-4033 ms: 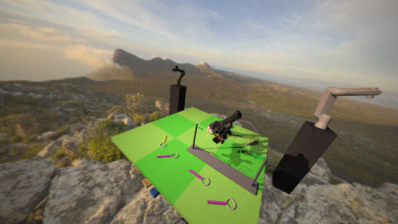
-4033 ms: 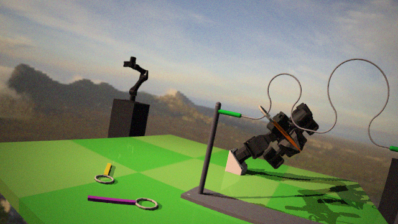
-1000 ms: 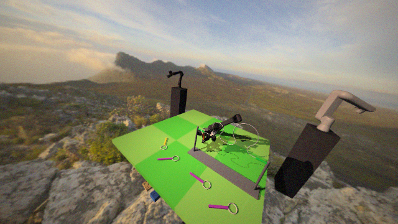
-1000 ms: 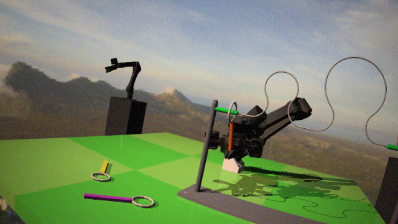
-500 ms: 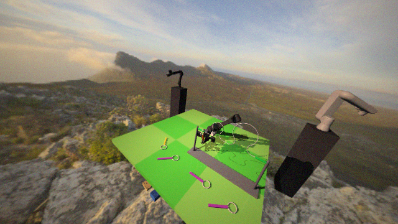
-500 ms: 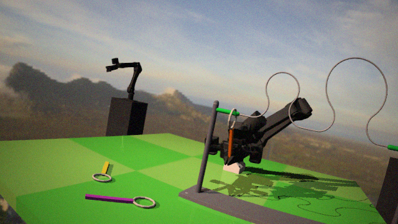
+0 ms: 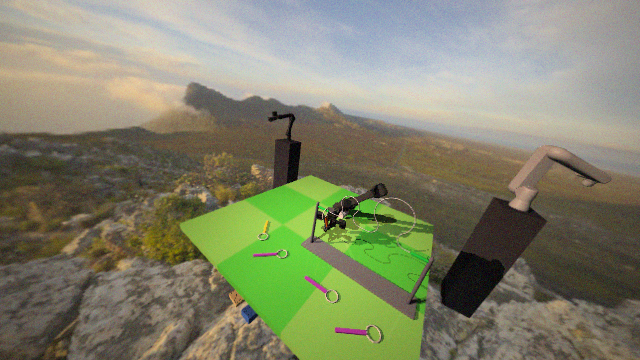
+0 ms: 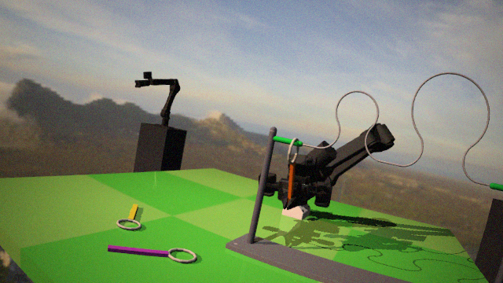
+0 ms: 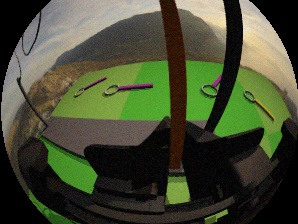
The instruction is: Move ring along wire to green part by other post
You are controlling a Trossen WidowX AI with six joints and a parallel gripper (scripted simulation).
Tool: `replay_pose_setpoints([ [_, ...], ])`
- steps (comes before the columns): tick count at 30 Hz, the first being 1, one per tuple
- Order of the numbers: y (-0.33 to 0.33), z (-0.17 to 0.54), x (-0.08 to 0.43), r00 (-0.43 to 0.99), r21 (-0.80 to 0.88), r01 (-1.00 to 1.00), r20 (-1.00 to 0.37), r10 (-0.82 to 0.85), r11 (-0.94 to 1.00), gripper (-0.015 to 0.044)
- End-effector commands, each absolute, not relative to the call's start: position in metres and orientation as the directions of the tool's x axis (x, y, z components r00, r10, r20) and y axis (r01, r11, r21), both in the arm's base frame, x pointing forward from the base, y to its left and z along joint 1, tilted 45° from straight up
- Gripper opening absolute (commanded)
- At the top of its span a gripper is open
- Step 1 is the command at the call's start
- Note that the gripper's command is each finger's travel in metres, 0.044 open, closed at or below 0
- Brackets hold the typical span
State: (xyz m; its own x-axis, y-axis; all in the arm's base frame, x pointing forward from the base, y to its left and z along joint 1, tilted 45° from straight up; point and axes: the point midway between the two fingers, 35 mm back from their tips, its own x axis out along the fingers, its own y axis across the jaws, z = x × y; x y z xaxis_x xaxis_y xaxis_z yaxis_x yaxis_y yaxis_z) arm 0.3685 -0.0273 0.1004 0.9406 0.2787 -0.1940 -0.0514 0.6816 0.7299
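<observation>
On the near side, a yellow-handled ring (image 7: 262,236) (image 8: 129,224) (image 9: 249,96) lies left of the wire stand. Farther back, the gripper (image 7: 326,226) (image 8: 290,202) (image 9: 170,120) is clamped on the orange handle (image 7: 326,221) (image 8: 291,181) (image 9: 176,80); its ring (image 8: 289,151) encircles the green wire section (image 8: 282,140) near the left post (image 7: 314,223) (image 8: 262,186).

Cloudy daylight sky (image 7: 350,60) (image 8: 251,47) (image 9: 120,20) above a dark mountain (image 7: 215,102) (image 8: 43,102) (image 9: 130,40); rocky ground (image 7: 125,295) below, bushes (image 7: 170,225) at left.

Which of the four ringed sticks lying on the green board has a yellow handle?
The one nearest the far black arm; the other three handles are purple.
</observation>
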Motion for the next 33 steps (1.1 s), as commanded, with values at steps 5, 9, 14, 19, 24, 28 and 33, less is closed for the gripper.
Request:
replay_pose_setpoints([
  [5,-0.027,0.100,0.368,0.941,0.730,-0.051,-0.194,0.279,0.682,-0.0124],
  [9,-0.027,0.100,0.368,0.941,0.730,-0.051,-0.194,0.279,0.682,-0.0019],
  [14,-0.027,0.100,0.368,0.941,0.730,-0.051,-0.194,0.279,0.682,0.0113],
  [19,-0.030,0.102,0.361,0.940,0.730,-0.050,-0.195,0.278,0.682,0.0160],
  [24,-0.035,0.106,0.347,0.940,0.731,-0.048,-0.197,0.277,0.681,0.0160],
  [28,-0.039,0.108,0.335,0.940,0.731,-0.046,-0.198,0.276,0.680,0.0160],
  [33,-0.042,0.109,0.322,0.940,0.733,-0.044,-0.199,0.276,0.679,0.0160],
])
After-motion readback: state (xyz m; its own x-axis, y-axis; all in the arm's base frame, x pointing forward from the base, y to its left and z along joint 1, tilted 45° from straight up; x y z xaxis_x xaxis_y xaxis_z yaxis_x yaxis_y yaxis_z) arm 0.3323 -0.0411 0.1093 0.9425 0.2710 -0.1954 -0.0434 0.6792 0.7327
